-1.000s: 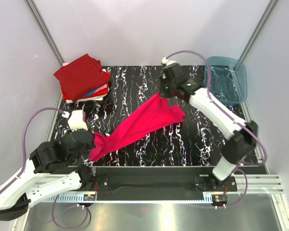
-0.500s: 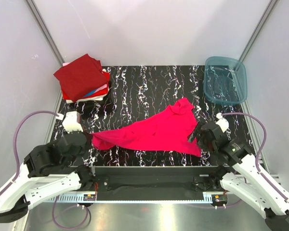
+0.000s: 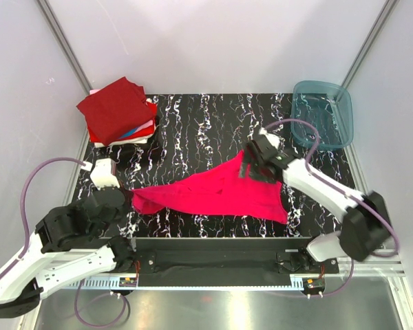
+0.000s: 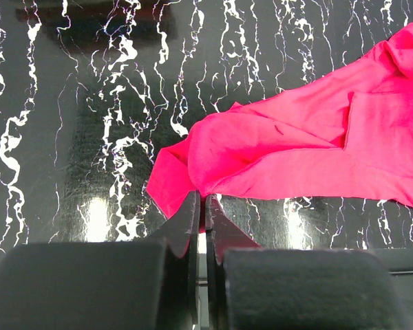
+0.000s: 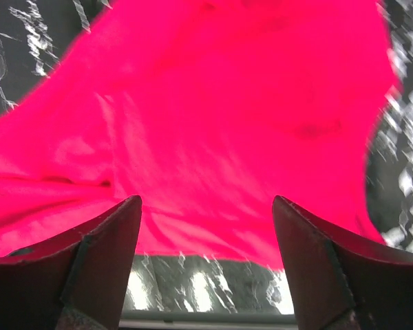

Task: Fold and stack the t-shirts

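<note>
The left arm (image 3: 62,265) and right arm (image 3: 311,183) have white shells with black rounded joints. A mauve cable (image 3: 38,180) loops from each white wrist block (image 3: 104,173). The left pincer (image 4: 201,206) and right pincer (image 5: 206,205) have black wedge fingers.

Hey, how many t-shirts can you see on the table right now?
5: magenta t-shirt spread in the middle; maroon shirt, red shirt, blue shirt and white shirt folded in the stack at the far left corner. More may be hidden inside it.

Closed left claw (image 4: 201,201) pinching pink t-shirt (image 4: 296,144) edge, marbled black table (image 4: 69,103)
</note>
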